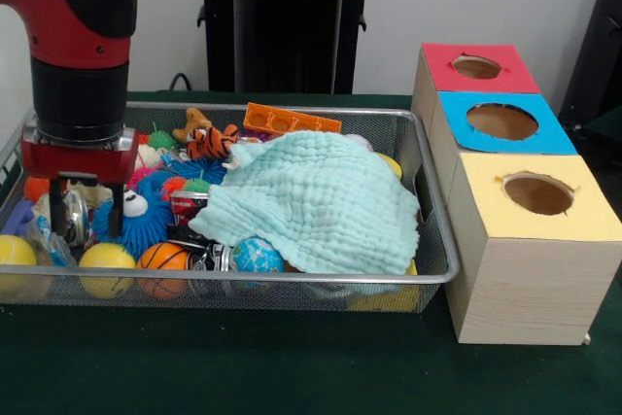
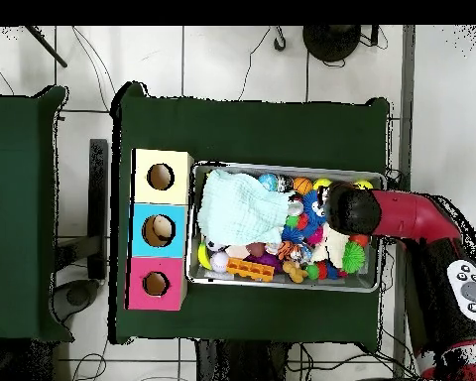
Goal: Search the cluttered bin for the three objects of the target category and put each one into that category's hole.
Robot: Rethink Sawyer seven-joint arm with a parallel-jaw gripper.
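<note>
While the bin beneath the claw is full of toys, you have most of the task left. The blue hole stands well away from the claw, past the pale cloth. The claw holds nothing.

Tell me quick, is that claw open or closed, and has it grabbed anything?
Gripper: down in the bin among the toys; it is open and holding nothing.
</note>
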